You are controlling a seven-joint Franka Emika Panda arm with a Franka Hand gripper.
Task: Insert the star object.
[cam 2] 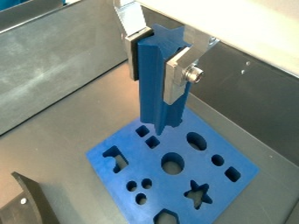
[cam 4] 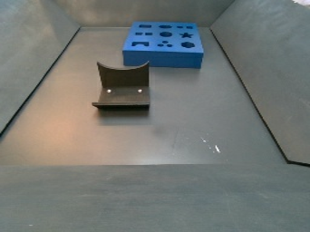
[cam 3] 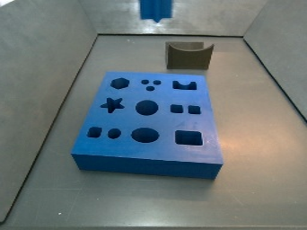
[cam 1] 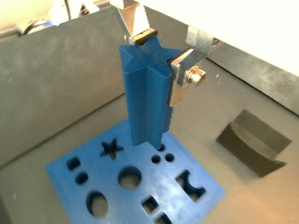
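My gripper [cam 1: 162,57] is shut on the star object [cam 1: 146,96], a tall blue peg with ridged star-section sides, held upright near its upper end. Both wrist views show it [cam 2: 156,96] between the silver fingers of the gripper [cam 2: 158,63]. Its lower end hangs above the wide blue block [cam 1: 140,157], away from the star hole [cam 1: 111,149] [cam 2: 198,194]. In a side view only the peg's lower end [cam 3: 155,9] shows, high above the block's [cam 3: 150,163] far side. The gripper is out of both side views.
A dark grey curved block [cam 3: 188,56] stands on the floor beyond the blue block [cam 4: 164,62], also seen in a wrist view [cam 1: 254,140] and a side view [cam 4: 121,86]. Grey walls enclose the floor on all sides.
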